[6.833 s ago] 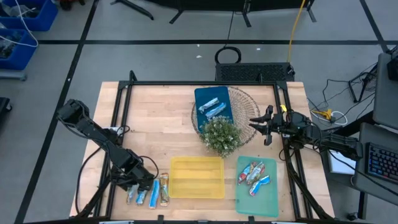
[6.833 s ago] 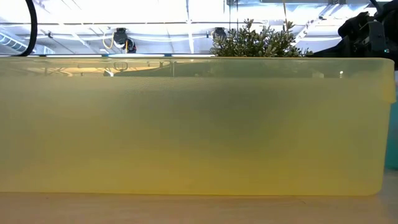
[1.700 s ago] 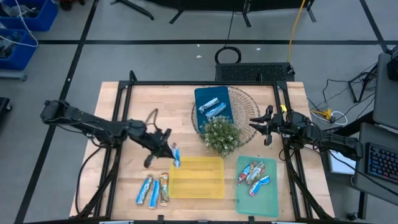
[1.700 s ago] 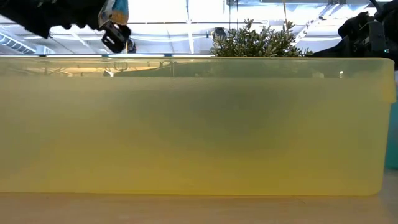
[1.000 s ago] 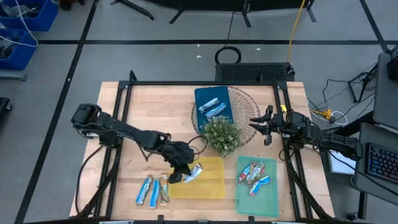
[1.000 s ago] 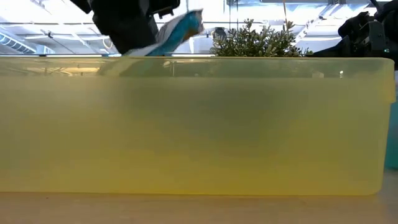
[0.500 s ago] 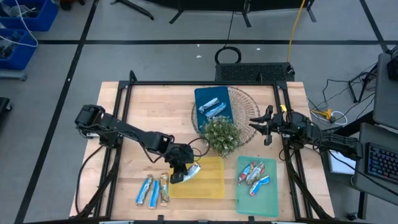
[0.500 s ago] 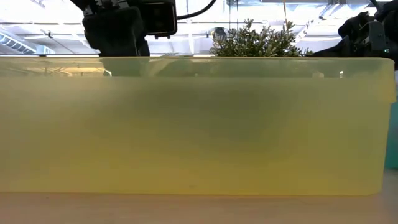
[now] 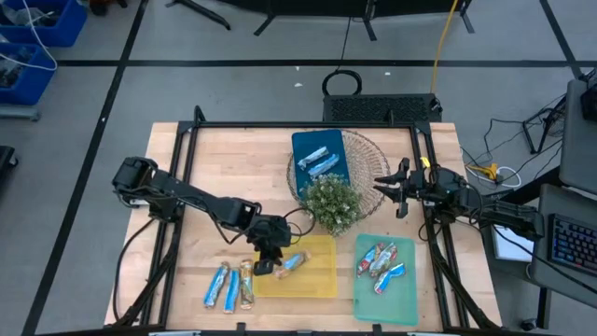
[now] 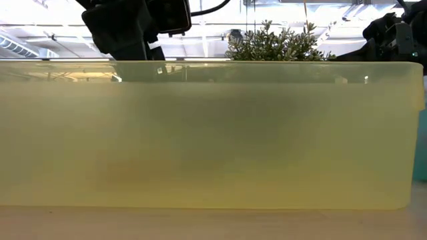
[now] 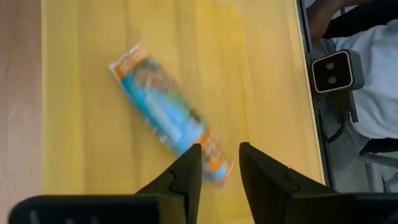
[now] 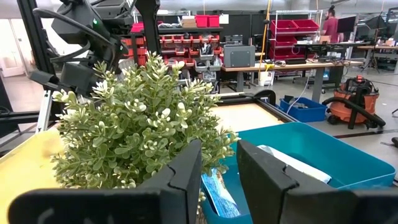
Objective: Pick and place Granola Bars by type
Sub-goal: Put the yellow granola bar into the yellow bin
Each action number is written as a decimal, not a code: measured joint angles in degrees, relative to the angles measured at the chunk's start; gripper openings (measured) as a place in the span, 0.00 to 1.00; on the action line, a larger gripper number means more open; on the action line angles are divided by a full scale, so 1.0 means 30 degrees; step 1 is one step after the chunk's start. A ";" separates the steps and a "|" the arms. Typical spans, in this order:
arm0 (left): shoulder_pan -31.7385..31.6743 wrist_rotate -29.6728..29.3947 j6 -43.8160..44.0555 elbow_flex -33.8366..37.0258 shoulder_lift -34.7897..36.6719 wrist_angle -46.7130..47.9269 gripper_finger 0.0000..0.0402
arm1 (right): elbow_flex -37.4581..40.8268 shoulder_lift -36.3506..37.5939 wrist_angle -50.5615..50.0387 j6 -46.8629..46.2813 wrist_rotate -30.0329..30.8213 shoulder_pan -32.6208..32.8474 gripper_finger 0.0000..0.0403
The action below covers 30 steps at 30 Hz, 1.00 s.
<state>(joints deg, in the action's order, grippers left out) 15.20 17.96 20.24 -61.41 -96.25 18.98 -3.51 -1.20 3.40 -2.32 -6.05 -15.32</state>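
Half a second back the blue-and-orange granola bar (image 9: 295, 262) was still at the left gripper's (image 9: 264, 267) fingertips over the yellow tray (image 9: 322, 280); now it lies flat on the tray floor, jaws parted, nothing between them.

- Left wrist view: bar (image 11: 168, 132) sits just ahead of the fingers (image 11: 186, 177), its near orange end about level with the tips; whether it touches them cannot be told. Long axis runs diagonal to the finger gap.
- Left gripper hangs at the tray's left edge; bar just beside it, toward tray centre.
- Three unsorted bars (image 9: 230, 285) lie on the table just left of the tray, nearer the left arm by far. Likely next pick.
- Right gripper (image 9: 393, 191) waits beside the green plant (image 9: 331, 203), fingers apart, empty.
- Blue tray (image 9: 310, 142) and green tray (image 9: 403, 301) each hold bars already.
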 joint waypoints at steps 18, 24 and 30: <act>0.4726 -0.2408 0.7766 0.0000 0.5093 0.3751 0.17 | 0.0004 -0.0011 -0.0036 0.0000 0.0003 0.0000 0.23; 0.8144 -0.6399 1.3797 0.0007 0.4462 0.3897 0.04 | 0.0000 -0.0106 -0.0043 0.0000 0.0006 0.0003 0.23; 1.0023 -0.6925 1.8964 0.0007 0.2521 0.4016 0.03 | 0.0000 -0.0193 -0.0016 -0.0003 0.0004 -0.0001 0.23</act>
<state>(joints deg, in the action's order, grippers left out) 45.27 -2.82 77.13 -61.39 -88.68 31.03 -3.51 -1.78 3.35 -2.33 -6.04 -15.32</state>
